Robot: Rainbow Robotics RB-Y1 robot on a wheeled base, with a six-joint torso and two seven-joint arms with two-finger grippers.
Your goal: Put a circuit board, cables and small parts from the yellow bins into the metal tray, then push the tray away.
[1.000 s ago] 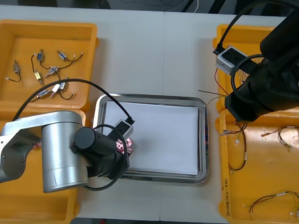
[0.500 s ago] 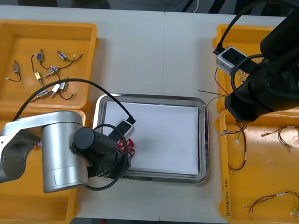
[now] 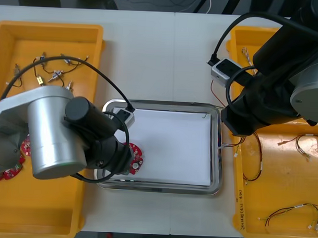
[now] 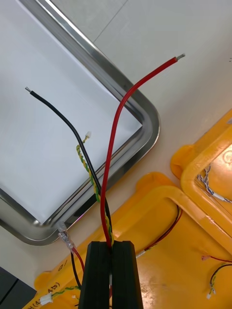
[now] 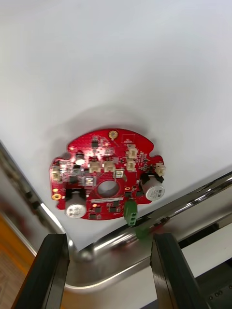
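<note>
Here the round red circuit board [image 5: 106,176] lies flat on the white inside of the shiny metal tray [image 3: 164,104], in its near left corner, just beside the rim. The left gripper [image 5: 107,241] hangs over the board with its black fingers [image 5: 50,270] spread wide, one to each side and touching nothing.

At the tray's right rim, the right gripper [image 4: 111,246] is clamped on a thin cable bundle [image 4: 113,145] of one red wire, one black wire and a twisted yellow and green pair. Seen from the right wrist, the black wire's bare tip shows against the white inside and the red wire's against the table past the rim.

The tray sits at the middle of the light table [image 3: 151,51], between the four yellow plastic bins [image 3: 52,29]. The far left bin holds small metal parts [image 3: 53,74] with short leads. The near left bin holds more red boards [image 3: 8,172], and the near right bin holds loose cables [image 3: 297,210]. Beyond the table's far edge lies a dark strip of floor.

In the front view the silver left arm covers its own gripper and part of the board. The black right arm covers its gripper and much of the far right bin.
</note>
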